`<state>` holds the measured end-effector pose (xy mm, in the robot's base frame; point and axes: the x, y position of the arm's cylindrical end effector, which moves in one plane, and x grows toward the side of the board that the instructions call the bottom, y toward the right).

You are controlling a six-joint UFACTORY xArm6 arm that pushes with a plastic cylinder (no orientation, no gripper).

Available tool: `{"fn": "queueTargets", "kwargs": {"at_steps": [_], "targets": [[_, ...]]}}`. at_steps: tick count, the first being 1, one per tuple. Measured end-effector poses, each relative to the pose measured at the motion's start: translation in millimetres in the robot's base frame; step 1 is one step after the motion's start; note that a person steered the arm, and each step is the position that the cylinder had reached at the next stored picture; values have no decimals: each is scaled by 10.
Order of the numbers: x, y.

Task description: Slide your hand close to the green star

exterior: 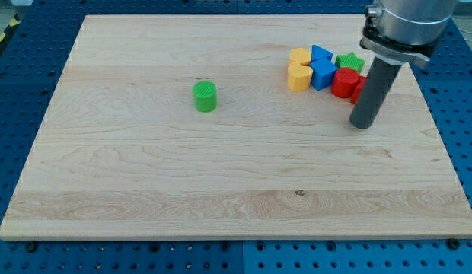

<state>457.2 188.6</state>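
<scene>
Green star (350,61): far on the board, toward the view's top right, at the back of a tight cluster of blocks, partly hidden by a red cylinder. Nearest the view's bottom, bare wooden board (221,198), resting on a blue perforated table (464,152). Farther up, at the view's left of centre, a green cylinder (205,97), standing alone, well apart from everything else. At the right, my tip (361,124), down on the board just below the cluster, near a red cylinder (344,82) and close to the green star but not touching it. No gripper on the arm, only the straight dark rod; nothing held. Beyond the tip, the cluster: red block beside two blue blocks (322,68), then two yellow blocks (300,70) at its left edge.
</scene>
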Motion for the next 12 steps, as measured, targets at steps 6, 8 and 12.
{"fn": "queueTargets", "kwargs": {"at_steps": [6, 8, 12], "targets": [[-19, 783], [-470, 930], [-1466, 409]]}}
